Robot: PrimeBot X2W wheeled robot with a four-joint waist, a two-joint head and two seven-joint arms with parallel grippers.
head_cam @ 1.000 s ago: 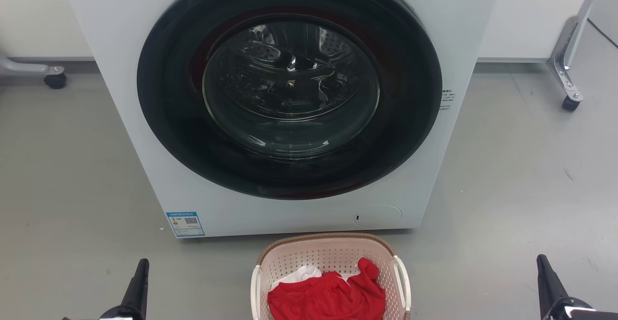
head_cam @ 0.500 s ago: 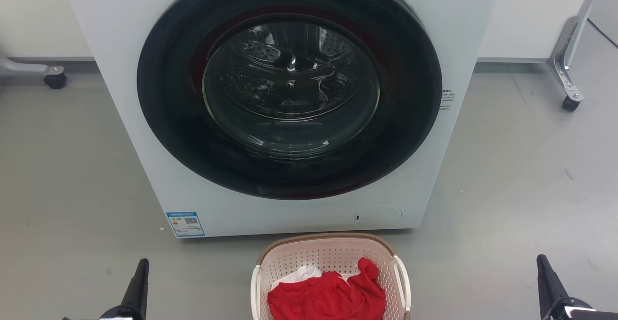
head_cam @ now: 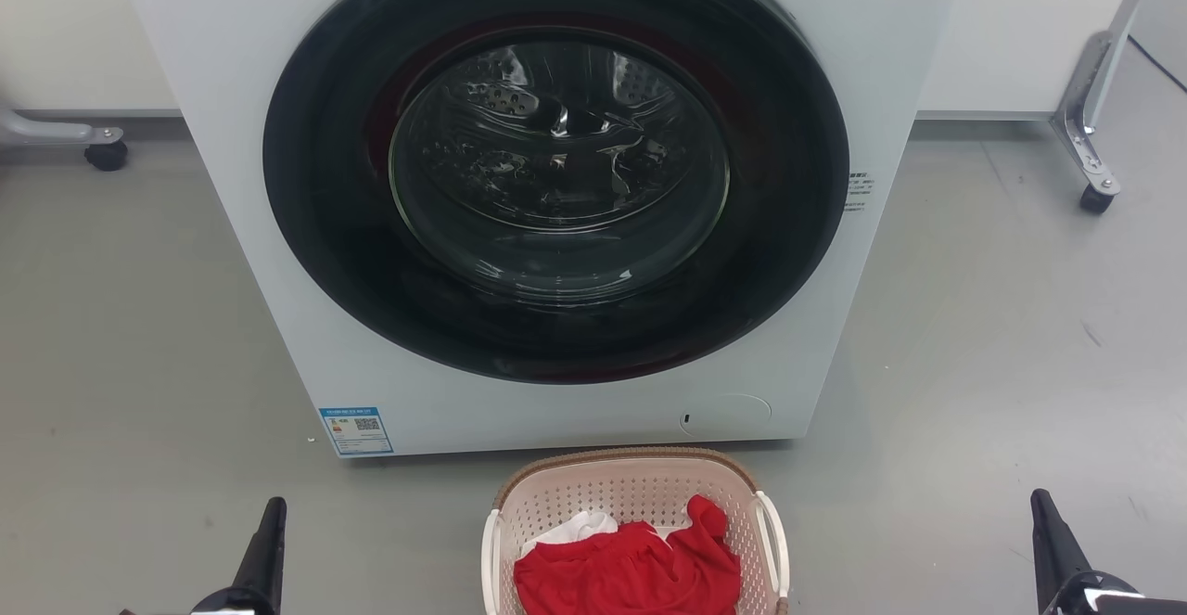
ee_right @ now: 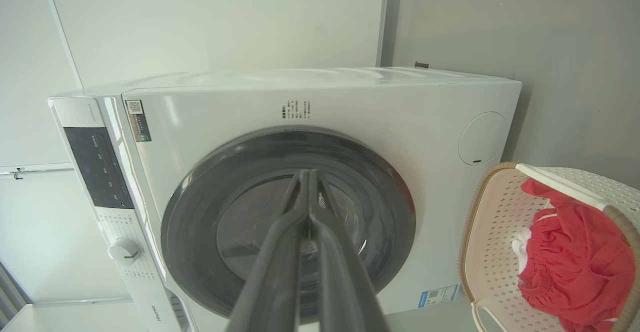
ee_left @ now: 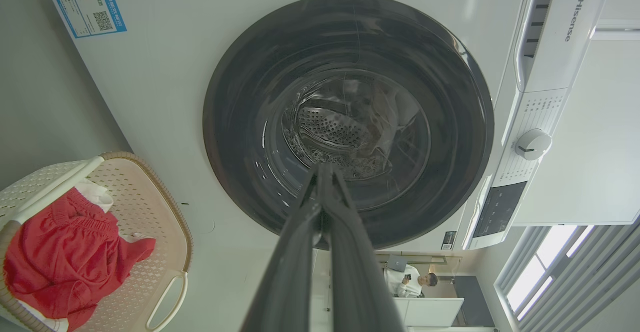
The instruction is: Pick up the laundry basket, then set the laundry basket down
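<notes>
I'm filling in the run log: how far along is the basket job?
Done: nothing yet; the laundry basket sits on the floor by the washer. In hand: nothing; the left pincer and right pincer are shut, well apart from it. Left: gripping it, lifting, setting it down.

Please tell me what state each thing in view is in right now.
washer door: closed.
laundry basket: upright on the floor, not gripped.
red garment: crumpled inside the laundry basket.
left gripper: shut, empty, apart from the basket.
right gripper: shut, empty, apart from the basket.
</notes>
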